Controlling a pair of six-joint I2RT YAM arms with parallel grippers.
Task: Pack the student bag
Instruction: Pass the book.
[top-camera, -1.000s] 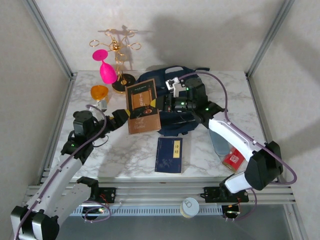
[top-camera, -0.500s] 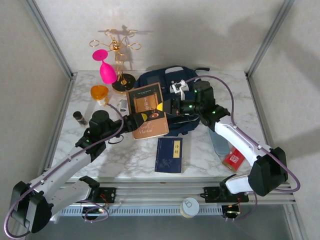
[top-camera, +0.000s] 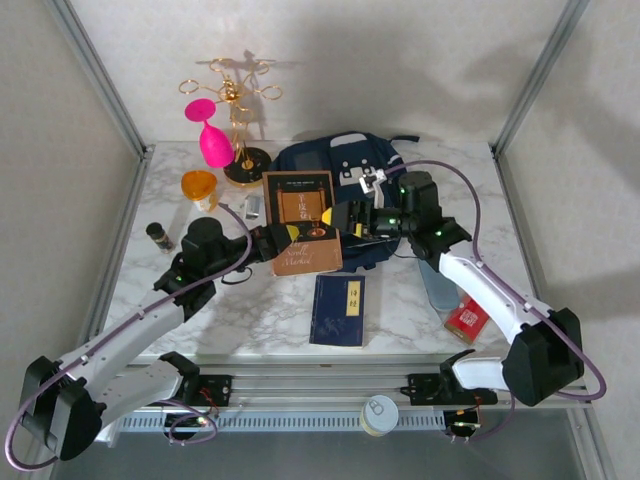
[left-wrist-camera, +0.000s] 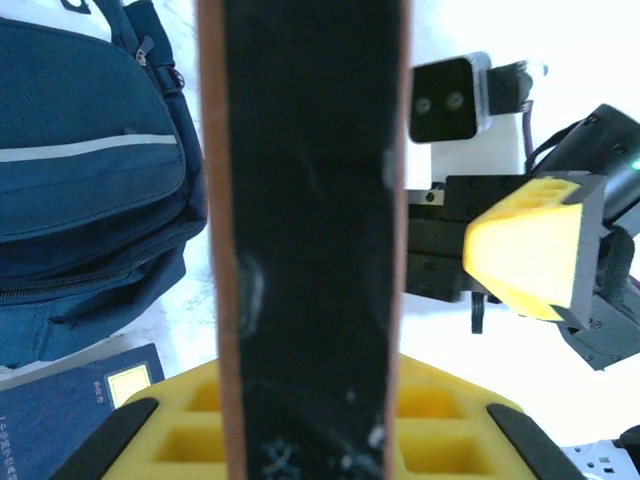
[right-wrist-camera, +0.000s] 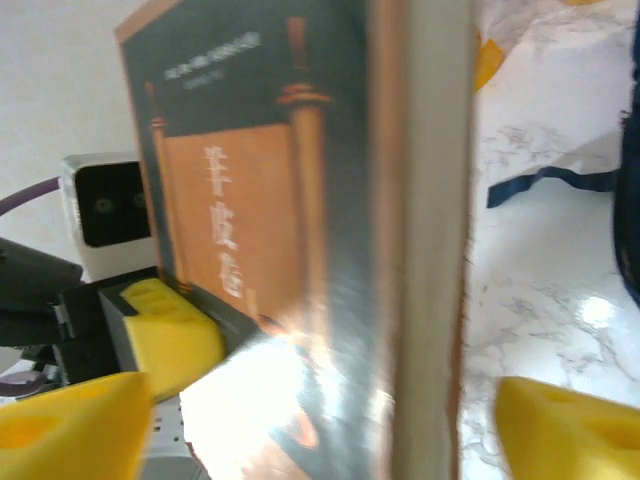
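My left gripper (top-camera: 286, 237) clamped brown book (top-camera: 303, 215); right gripper (top-camera: 333, 217) stood open astride it. Student bag (top-camera: 335, 160) at 1 o'clock hadn't received it; blue book (top-camera: 338, 310) at 6 o'clock waited.

We are stretching our left arm well above the table and forward toward the middle, its left gripper (top-camera: 284, 236) clamping the near edge of the brown book (top-camera: 300, 200). We are bending our right arm inward at the elbow and holding the right gripper (top-camera: 333, 222) facing left, its yellow fingertips (right-wrist-camera: 65, 425) spread wide on either side of that book.
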